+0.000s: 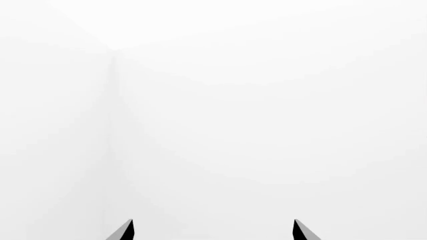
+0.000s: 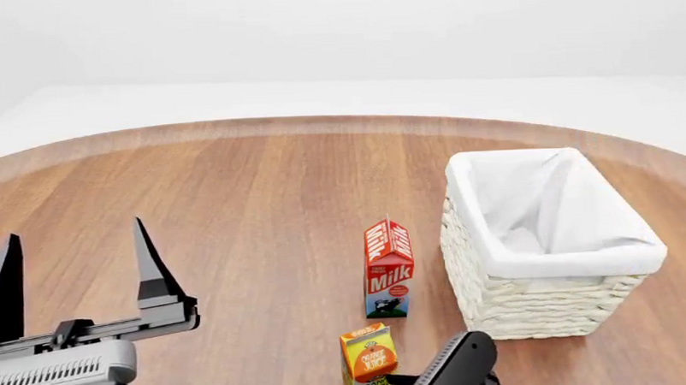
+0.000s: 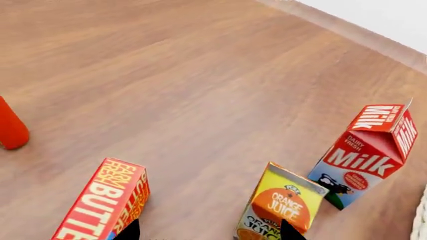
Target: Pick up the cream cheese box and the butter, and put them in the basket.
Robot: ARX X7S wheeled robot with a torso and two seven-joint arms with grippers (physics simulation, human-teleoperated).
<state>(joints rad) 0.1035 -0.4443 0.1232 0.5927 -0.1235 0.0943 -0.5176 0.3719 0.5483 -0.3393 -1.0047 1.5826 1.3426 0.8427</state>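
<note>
Head view: round wooden counter with the basket at the right, white cloth lining visible and nothing seen inside. Milk carton was stood upright just beside the basket's left wall; orange juice carton was stood nearer the robot, partly cut by the frame edge.

Left pincer was raised at the lower left, fingers spread wide, nothing held. In the left wrist view only two dark fingertips were seen against blank white background, so that arm was pointed away from the counter.

Right pincer was seen in the right wrist view as two dark tips, well apart, w/ nothing between them. In the head view only a dark part of the right arm was shown at the bottom edge. The butter was lain just beside one tip, label up, w/ the orange juice carton by the other tip and the milk carton beyond. A red item at the frame edge could not be identified.

The cream cheese box was not found in any view.

Step judged: approach to the butter by the right arm; neither item yet grasped or basketed. Next move, as judged: the open pincer to be shifted sideways over the butter, away from the juice carton, aligned across its narrow width, lowered and closed.
</note>
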